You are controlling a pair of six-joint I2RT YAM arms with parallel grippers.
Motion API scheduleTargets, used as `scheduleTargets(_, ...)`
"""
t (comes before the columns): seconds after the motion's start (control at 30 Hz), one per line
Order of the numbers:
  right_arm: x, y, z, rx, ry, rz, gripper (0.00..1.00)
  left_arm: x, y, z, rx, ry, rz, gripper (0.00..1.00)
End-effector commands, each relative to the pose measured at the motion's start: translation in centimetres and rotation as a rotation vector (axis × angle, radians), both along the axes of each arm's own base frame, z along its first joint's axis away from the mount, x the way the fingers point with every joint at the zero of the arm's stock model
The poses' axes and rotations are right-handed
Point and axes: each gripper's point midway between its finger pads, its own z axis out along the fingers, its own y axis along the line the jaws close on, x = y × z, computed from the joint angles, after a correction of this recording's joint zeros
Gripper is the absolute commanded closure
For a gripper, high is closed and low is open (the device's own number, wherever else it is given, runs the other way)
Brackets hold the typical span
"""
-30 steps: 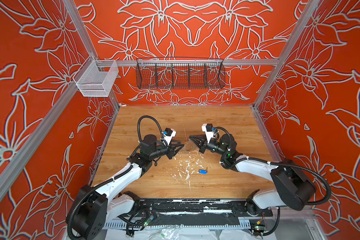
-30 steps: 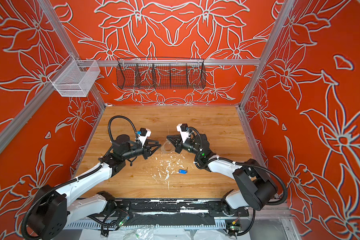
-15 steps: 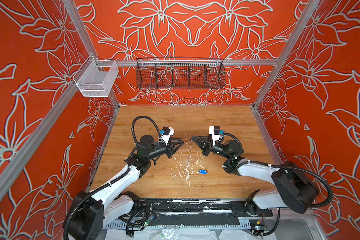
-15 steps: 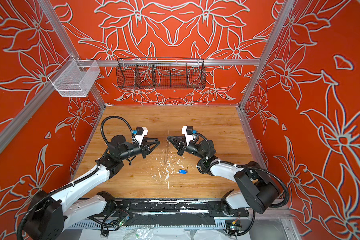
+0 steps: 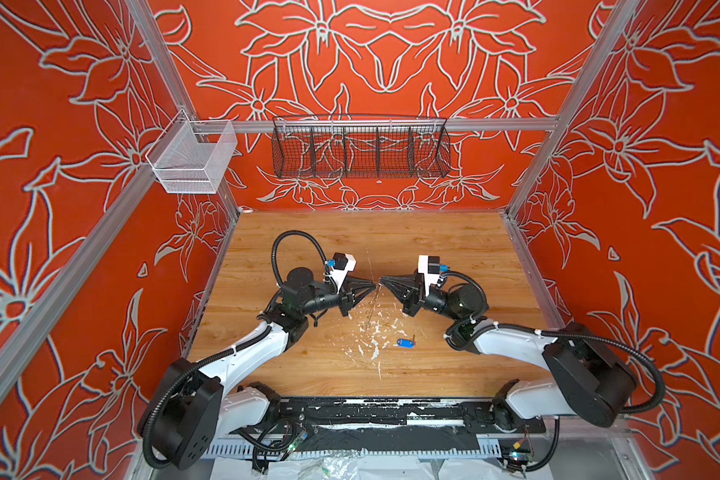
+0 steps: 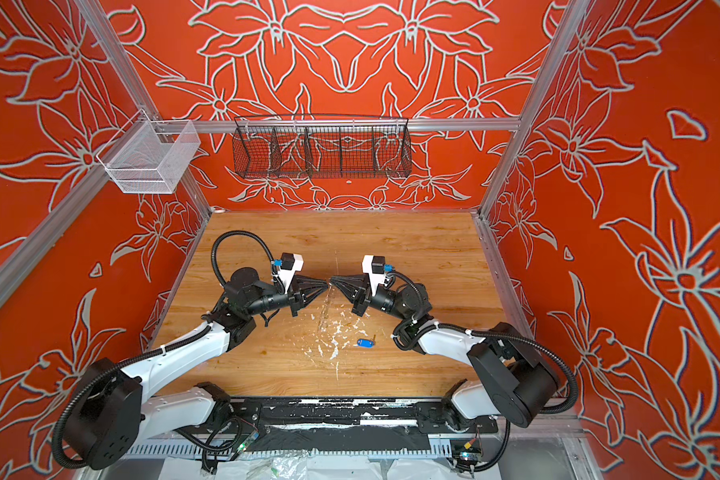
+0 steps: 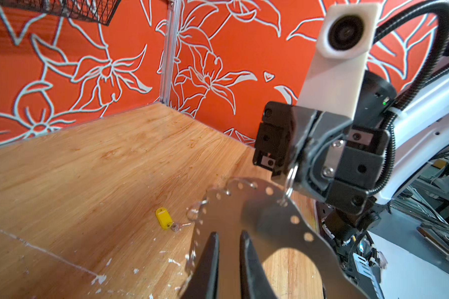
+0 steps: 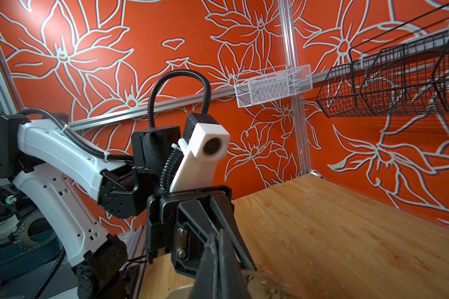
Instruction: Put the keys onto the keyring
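Above scuffed wood-grain worktop (image 5: 433, 241), the flat perforated grey keyring (image 7: 270, 204) has one wire loop (image 7: 290, 176) pinched in the right jaws; the left jaws' grip we cannot tell; yellow-tagged key (image 7: 163, 218) and blue-tagged key (image 5: 404, 342) lie below.

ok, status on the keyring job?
Right gripper shut on keyring loop, keyring aloft. Left gripper narrow-gapped at its rim, grip unclear. Blue-tag key loose on table; yellow-tag key by keyring edge, attachment unclear. Nothing blocking.
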Motion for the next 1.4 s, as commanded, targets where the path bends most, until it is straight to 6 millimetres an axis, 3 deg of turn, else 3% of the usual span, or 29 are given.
scheduleTargets(0.0,-1.3,-0.5,2.7,0.061,-0.087,0.012,1.00,-1.4,-0.5,3.1,-0.052,-0.112,-0.066,0.84)
scheduleTargets(0.53,-2.9,-0.4,2.6,0.063,-0.107,0.027,1.00,-3.0,-1.0,5.7,-0.096,-0.133,-0.114,0.88)
scheduleTargets(0.97,-2.7,-1.8,3.2,0.102,-0.090,-0.049,1.00,-3.8,-0.7,4.2,-0.081,-0.150,-0.116,0.89)
scheduleTargets(1.37,-2.8,-1.5,3.7,0.108,-0.088,-0.022,1.00,-4.4,-1.4,5.3,-0.100,-0.163,-0.173,0.90)
